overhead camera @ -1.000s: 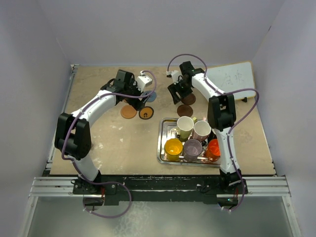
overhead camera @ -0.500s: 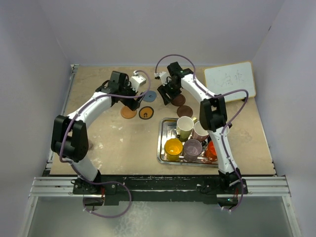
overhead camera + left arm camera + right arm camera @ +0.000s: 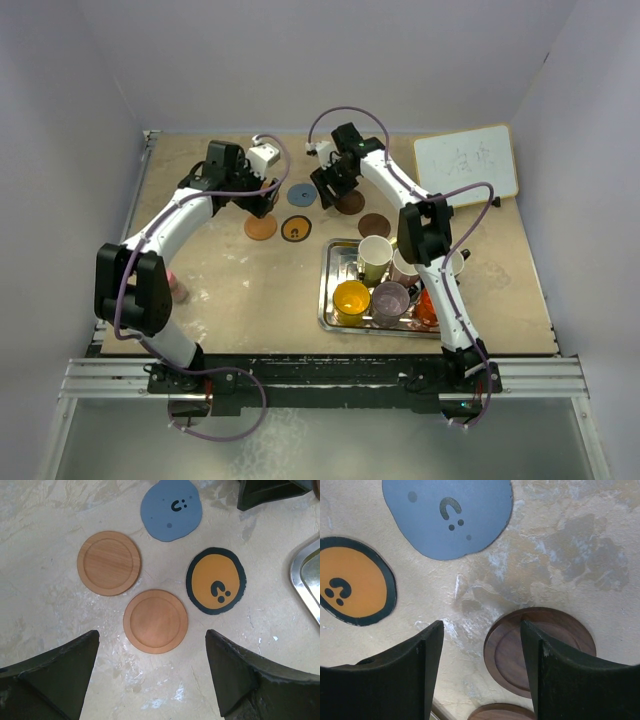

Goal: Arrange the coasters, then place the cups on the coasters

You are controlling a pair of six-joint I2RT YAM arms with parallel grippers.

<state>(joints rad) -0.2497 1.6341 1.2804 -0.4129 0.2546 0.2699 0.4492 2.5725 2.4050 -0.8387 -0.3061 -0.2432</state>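
Only sliver of second dark brown coaster (image 3: 502,713) shows, bottom edge; right gripper (image 3: 482,675), left gripper (image 3: 152,680) both spread, empty.

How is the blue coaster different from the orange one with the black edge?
The blue coaster is blue right to its edge; the orange coaster has a black ring round it. The blue coaster's outline is wobbly; the orange coaster's is a smoother oval. The orange coaster lies nearer the steel tray than the blue coaster. Both lie flat and carry a little dark hook-and-dots mark.
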